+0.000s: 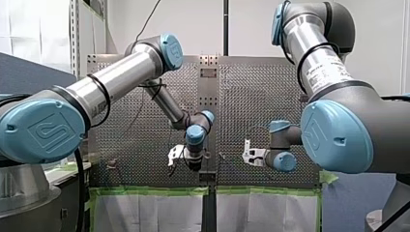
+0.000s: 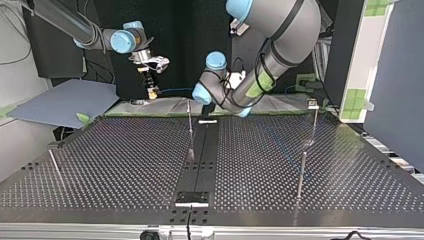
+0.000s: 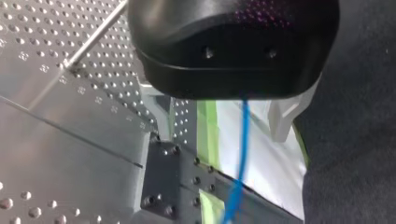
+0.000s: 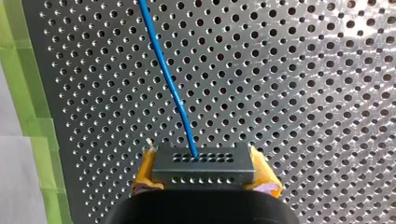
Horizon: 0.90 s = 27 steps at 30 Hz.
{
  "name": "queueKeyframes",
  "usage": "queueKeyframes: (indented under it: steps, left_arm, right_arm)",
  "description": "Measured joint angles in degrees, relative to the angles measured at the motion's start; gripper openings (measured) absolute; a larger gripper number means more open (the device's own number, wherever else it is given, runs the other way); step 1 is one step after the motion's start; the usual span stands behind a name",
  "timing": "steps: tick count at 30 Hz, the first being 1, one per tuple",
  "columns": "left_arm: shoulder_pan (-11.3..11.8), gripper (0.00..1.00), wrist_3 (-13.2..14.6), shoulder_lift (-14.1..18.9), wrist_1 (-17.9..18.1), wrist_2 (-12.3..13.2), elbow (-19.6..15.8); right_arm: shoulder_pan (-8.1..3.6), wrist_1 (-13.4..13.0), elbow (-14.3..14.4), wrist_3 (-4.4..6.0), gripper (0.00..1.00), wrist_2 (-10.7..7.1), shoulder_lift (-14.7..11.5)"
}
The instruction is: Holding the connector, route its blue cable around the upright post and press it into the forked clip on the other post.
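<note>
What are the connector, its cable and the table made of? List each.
The connector looks like matte grey metal, perhaps coated plastic, with rows of pin holes. The cable has a smooth blue plastic sheath, gently curved. The table is perforated metal with a brushed sheen.

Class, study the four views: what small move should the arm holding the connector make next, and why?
Probably carry the connector over the table toward the middle upright post. My right gripper is shut on it near the table's far edge in the top view, and the blue cable appears to touch no post yet.
</note>
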Motion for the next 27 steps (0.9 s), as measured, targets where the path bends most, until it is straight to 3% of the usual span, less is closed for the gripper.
queueKeyframes:
  steps: [6, 12, 27]
  left_arm:
    - [-0.9, 1.0, 2.7, 0.0, 2.8, -2.7, -2.7]
    - [-1.8, 1.0, 5.0, 0.0, 5.7, -3.8, -5.5]
    - [-1.9, 1.0, 3.7, -1.1, 12.7, -2.2, -6.6]
  right_arm:
    - [0.01, 0.0, 0.0, -0.08, 0.0, 0.06, 0.0]
    - [0.03, 0.0, 0.0, -0.14, 0.0, 0.11, 0.0]
    - [0.18, 0.3, 0.0, -0.19, 0.0, 0.18, 0.0]
